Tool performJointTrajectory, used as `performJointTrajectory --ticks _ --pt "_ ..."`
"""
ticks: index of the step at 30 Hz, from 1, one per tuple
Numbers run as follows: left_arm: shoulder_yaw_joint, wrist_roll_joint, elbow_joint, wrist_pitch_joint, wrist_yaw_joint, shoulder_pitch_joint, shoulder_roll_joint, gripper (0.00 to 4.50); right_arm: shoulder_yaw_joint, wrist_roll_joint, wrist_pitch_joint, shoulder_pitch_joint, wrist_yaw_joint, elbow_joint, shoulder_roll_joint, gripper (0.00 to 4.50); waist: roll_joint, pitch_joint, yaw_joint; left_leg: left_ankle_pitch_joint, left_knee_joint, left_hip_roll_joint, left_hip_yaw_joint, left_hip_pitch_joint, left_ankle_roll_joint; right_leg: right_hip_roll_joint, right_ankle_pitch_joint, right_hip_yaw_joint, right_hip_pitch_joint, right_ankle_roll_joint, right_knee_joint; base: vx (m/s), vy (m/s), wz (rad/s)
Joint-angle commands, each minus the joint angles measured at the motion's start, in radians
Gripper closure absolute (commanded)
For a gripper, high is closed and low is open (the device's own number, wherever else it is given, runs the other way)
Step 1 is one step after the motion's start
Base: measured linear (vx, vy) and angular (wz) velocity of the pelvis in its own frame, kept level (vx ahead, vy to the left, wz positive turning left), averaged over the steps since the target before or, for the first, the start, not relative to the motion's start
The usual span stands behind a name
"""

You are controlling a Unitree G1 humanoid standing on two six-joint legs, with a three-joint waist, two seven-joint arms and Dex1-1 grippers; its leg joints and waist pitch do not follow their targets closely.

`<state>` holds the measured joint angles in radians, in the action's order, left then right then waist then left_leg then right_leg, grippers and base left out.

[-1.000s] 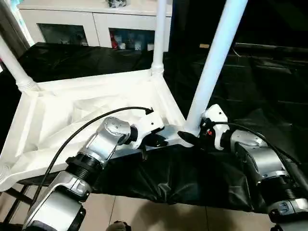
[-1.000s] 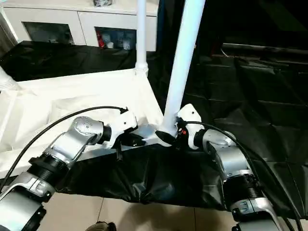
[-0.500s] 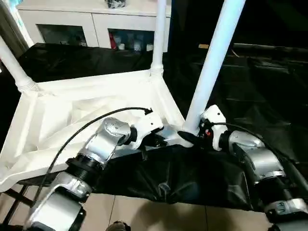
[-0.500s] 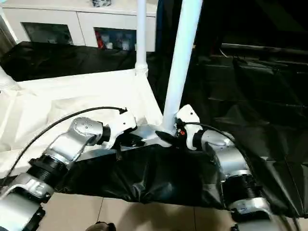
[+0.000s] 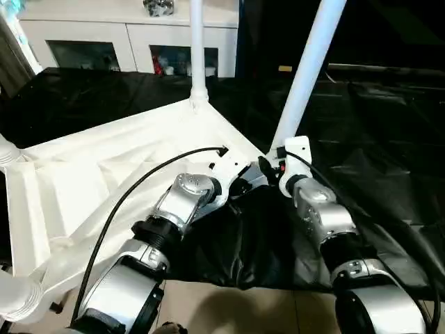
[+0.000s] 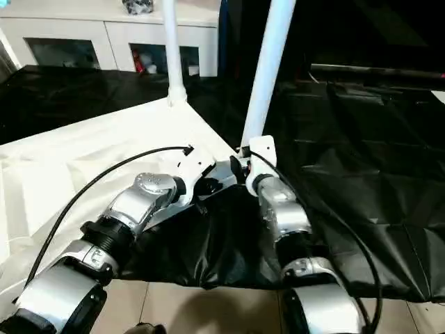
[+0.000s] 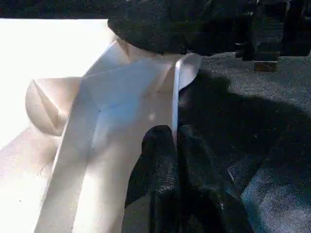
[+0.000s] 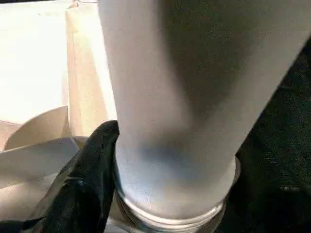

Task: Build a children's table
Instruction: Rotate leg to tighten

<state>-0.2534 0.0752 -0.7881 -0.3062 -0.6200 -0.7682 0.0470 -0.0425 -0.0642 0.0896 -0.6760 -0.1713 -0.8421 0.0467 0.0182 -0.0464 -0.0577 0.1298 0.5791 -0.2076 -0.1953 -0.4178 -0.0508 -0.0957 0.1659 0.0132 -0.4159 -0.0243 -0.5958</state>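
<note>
The children's table lies upside down: a white tabletop with its ribbed underside up. One white leg stands in the far corner socket. Another leg rises tilted from the near right corner. My right gripper is closed around this leg's flared base, and one black finger presses against it. My left gripper is shut on the tabletop's thin near rim, close beside that corner, and its fingertips pinch the edge.
The tabletop rests on a large black-covered work table. A third leg stands at the left edge, and a corner socket overhangs near the floor. A white cabinet stands behind. Tiled floor lies below the table's front edge.
The tabletop has shifted and turned. Both grippers keep their places at the near right corner. The right gripper's fingers have drawn in on the leg's base.
</note>
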Motion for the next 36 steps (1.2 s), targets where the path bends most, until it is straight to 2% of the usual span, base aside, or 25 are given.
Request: performJointTrajectory --ticks 1,2,3,5,6,11,12,14,15,19,20,21,28,29,32,34,36 --pt "0.027 -0.005 0.005 0.07 0.046 -0.036 -0.005 4.5 0.029 -0.011 0.005 0.006 -0.044 -0.045 -0.059 1.17 -0.009 0.071 0.002 0.364 -0.067 -0.002 0.007 0.039 -0.005 -0.022 0.303 -0.001 0.031 0.158 0.082 0.0 0.0 0.0" --pt "0.021 -0.005 0.01 0.075 0.031 -0.031 0.0 4.5 0.032 -0.008 0.001 0.005 -0.049 -0.044 -0.054 0.99 -0.009 0.07 0.002 0.366 -0.067 -0.003 0.007 0.039 -0.005 -0.022 0.307 -0.001 0.031 0.157 0.082 0.0 0.0 0.0" --pt "0.009 -0.005 0.021 0.091 -0.001 -0.02 0.01 4.5 0.046 0.007 -0.009 0.004 -0.061 -0.037 -0.037 0.99 -0.008 0.07 0.002 0.374 -0.068 -0.003 0.007 0.039 -0.004 -0.021 0.316 0.0 0.03 0.155 0.083 0.0 0.0 0.0" --pt "0.002 -0.005 0.028 0.095 -0.023 -0.013 0.018 4.5 0.062 0.024 -0.018 0.007 -0.074 -0.026 -0.019 0.78 -0.008 0.071 0.008 0.367 -0.071 -0.002 0.01 0.032 -0.007 -0.022 0.315 0.002 0.036 0.151 0.08 0.0 0.0 0.0" --pt "-0.002 -0.005 0.031 0.098 -0.033 -0.009 0.023 4.5 0.07 0.033 -0.024 0.01 -0.081 -0.019 -0.009 0.78 -0.008 0.07 0.009 0.373 -0.07 -0.003 0.008 0.036 -0.009 -0.02 0.316 0.001 0.03 0.153 0.082 0.0 0.0 0.0" --pt "-0.03 0.0 0.07 0.143 -0.139 0.032 0.076 4.5 0.089 0.033 -0.012 0.067 -0.211 0.1 0.084 0.78 -0.009 0.071 0.005 0.361 -0.067 -0.005 0.006 0.038 0.007 -0.02 0.287 -0.002 0.032 0.166 0.082 0.0 0.0 0.0" --pt "-0.037 -0.002 0.081 0.155 -0.166 0.041 0.09 4.5 0.101 0.035 -0.007 0.086 -0.253 0.131 0.11 0.78 -0.007 0.072 0.004 0.345 -0.067 -0.006 0.006 0.036 0.011 -0.021 0.268 -0.002 0.035 0.172 0.08 0.0 0.0 0.0" --pt "-0.046 -0.007 0.101 0.162 -0.207 0.055 0.11 4.5 0.118 0.028 0.008 0.117 -0.321 0.184 0.148 0.78 -0.009 0.071 -0.003 0.339 -0.066 -0.007 0.003 0.039 0.019 -0.019 0.258 -0.002 0.034 0.174 0.08 0.0 0.0 0.0" --pt "-0.053 -0.014 0.12 0.168 -0.244 0.068 0.125 4.5 0.129 0.018 0.023 0.14 -0.376 0.226 0.176 0.78 -0.007 0.071 -0.004 0.329 -0.066 -0.007 0.005 0.035 0.022 -0.02 0.25 -0.002 0.038 0.176 0.078 0.0 0.0 0.0" --pt "-0.072 -0.03 0.167 0.181 -0.328 0.095 0.157 4.5 0.151 -0.008 0.041 0.184 -0.491 0.305 0.232 0.78 -0.006 0.071 -0.005 0.329 -0.066 -0.009 0.004 0.036 0.026 -0.02 0.243 -0.003 0.036 0.183 0.077 0.0 0.0 0.0" --pt "-0.082 -0.042 0.196 0.176 -0.372 0.11 0.174 4.5 0.161 -0.017 0.047 0.202 -0.541 0.336 0.257 0.78 -0.007 0.072 -0.005 0.33 -0.067 -0.009 0.005 0.035 0.025 -0.02 0.245 -0.002 0.037 0.186 0.075 0.0 0.0 0.0" --pt "-0.085 -0.045 0.204 0.174 -0.385 0.114 0.179 4.5 0.164 -0.018 0.047 0.207 -0.556 0.344 0.264 0.78 -0.002 0.071 -0.005 0.337 -0.068 -0.01 0.005 0.037 0.024 -0.019 0.25 -0.003 0.036 0.187 0.076 0.0 0.0 0.0" --pt "-0.127 -0.068 0.309 0.14 -0.561 0.162 0.254 4.5 0.205 -0.054 0.081 0.245 -0.736 0.435 0.334 0.78 -0.003 0.068 -0.003 0.388 -0.072 -0.013 0.007 0.039 0.007 -0.019 0.296 -0.003 0.031 0.186 0.077 0.0 0.0 0.0" --pt "-0.129 -0.07 0.315 0.139 -0.572 0.165 0.26 4.5 0.209 -0.055 0.086 0.246 -0.749 0.442 0.338 0.93 -0.003 0.068 -0.003 0.385 -0.073 -0.013 0.007 0.039 0.006 -0.019 0.296 -0.003 0.032 0.184 0.076 0.0 0.0 0.0" --pt "-0.134 -0.068 0.325 0.133 -0.587 0.167 0.27 4.5 0.222 -0.048 0.089 0.246 -0.769 0.45 0.348 1.03 -0.003 0.068 -0.003 0.381 -0.071 -0.012 0.006 0.04 0.003 -0.02 0.296 -0.005 0.03 0.184 0.077 0.0 0.0 0.0" --pt "-0.141 -0.062 0.334 0.13 -0.608 0.17 0.286 4.5 0.251 -0.022 0.076 0.246 -0.794 0.443 0.365 1.21 -0.002 0.067 -0.003 0.382 -0.071 -0.013 0.006 0.042 0.0 -0.019 0.301 -0.005 0.028 0.182 0.077 0.0 0.0 0.0" --pt "-0.143 -0.061 0.335 0.131 -0.611 0.17 0.292 4.5 0.251 -0.024 0.076 0.245 -0.797 0.441 0.362 1.41 -0.003 0.068 -0.003 0.376 -0.071 -0.012 0.006 0.04 0.001 -0.02 0.293 -0.005 0.029 0.184 0.076 0.0 0.0 0.0"
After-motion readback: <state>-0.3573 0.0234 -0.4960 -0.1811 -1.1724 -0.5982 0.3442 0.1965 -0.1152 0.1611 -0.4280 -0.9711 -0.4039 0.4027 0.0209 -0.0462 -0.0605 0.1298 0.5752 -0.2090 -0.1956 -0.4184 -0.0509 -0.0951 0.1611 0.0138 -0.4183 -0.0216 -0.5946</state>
